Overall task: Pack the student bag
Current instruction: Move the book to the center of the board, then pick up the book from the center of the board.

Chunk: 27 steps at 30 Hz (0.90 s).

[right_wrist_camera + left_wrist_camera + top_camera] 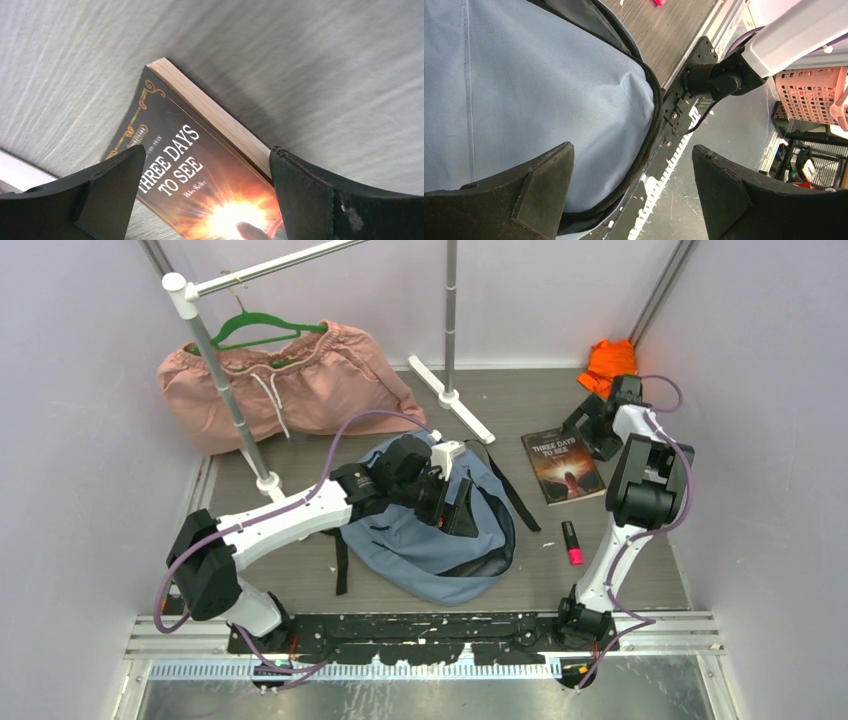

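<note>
The dusty-blue student bag [420, 540] lies flat in the middle of the table, black straps trailing at its sides. My left gripper [456, 504] hovers over its upper middle, open and empty. In the left wrist view [631, 192] the jaws stand wide apart over the blue fabric [549, 90] and its black zipper edge [653, 125]. A dark book titled "Three Days to See" [562, 466] lies to the right of the bag. My right gripper [583, 432] is open just above the book's far right corner. In the right wrist view [207, 195] the book cover [200, 175] shows between the fingers.
A pink highlighter [572, 543] lies near the book's front. An orange cloth [608, 362] sits in the far right corner. A pink drawstring garment [290, 385] on a green hanger hangs from a white rack [215, 360] at the back left. A rack foot [450, 398] crosses the back middle.
</note>
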{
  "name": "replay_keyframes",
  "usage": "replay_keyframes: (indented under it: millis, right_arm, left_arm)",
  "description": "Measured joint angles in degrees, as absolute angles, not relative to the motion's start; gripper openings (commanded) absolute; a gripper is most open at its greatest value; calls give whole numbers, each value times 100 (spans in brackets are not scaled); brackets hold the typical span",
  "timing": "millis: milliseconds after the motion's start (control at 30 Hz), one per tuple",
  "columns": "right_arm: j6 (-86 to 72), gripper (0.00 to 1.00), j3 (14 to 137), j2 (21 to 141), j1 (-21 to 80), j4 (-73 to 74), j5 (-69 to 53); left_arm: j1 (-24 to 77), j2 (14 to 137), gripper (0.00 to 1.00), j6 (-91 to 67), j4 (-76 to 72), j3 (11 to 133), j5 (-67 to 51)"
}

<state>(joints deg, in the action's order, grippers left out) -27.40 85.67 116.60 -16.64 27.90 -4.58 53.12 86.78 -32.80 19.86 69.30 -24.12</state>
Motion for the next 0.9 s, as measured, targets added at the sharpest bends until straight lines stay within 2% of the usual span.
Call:
replay_keyframes:
  millis: [267, 400, 567, 700, 900]
  right_arm:
    - [-2569, 100, 9797, 12390, -1319, 3223, -1007]
    - [-2563, 100, 9926, 12477, -1096, 3330, -1098]
    - [-2633, 100, 9985, 12383, -939, 3531, -1066]
    - [-2731, 100, 9767, 11821, -937, 3634, -814]
    - [-2991, 100, 7999, 9684, -1068, 3358, -401]
  left_arm:
    - [5288, 8678, 88, -3271, 1992, 6930, -2412]
    - [5256, 8696, 88, -3251, 2014, 6982, -2403]
    - [5157, 9043, 88, -3190, 2040, 7627, -2377]
    - [5033, 9535, 88, -3148, 1994, 8350, -2377]
    - [4893, 10739, 88, -3057, 1994, 9876, -2296]
